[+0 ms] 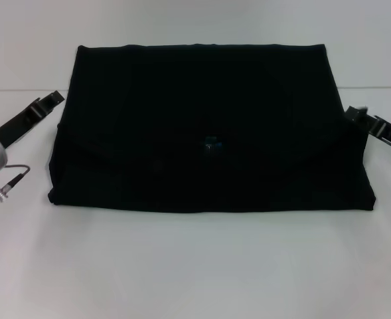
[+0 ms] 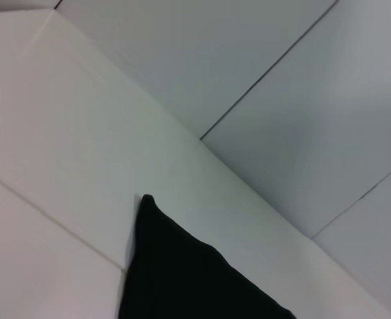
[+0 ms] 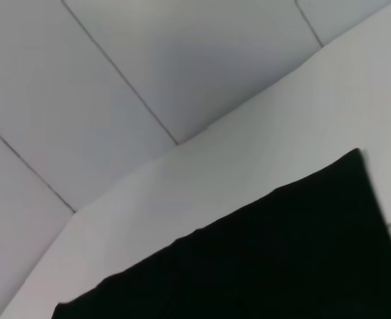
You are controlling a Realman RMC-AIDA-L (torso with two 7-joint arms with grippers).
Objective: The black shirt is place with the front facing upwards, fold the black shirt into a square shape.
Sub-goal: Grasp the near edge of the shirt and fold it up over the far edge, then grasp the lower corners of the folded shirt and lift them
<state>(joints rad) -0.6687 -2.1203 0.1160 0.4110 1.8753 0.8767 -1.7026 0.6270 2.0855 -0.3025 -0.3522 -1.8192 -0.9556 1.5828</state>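
The left gripper [image 1: 49, 101] is low beside the left edge of the black shirt [image 1: 202, 113], just apart from the cloth; its jaws I cannot tell, open or closed, and it holds nothing I can see. The shirt lies on the white table [image 1: 195, 266], in the middle, already folded to a wide rectangle, w/ the small blue neck label [image 1: 212, 141] showing near the centre. The right gripper [image 1: 364, 119] is at the right edge, raised clear of the cloth; its state I cannot tell either.

Risks, in my judgement: the shape is wider than a square, so one more fold is needed. If only the top layer is pinched, the layers below slide and the fold opens. If both sides lift unevenly, edges go skew. The cloth is soft, so it can drag on the table.
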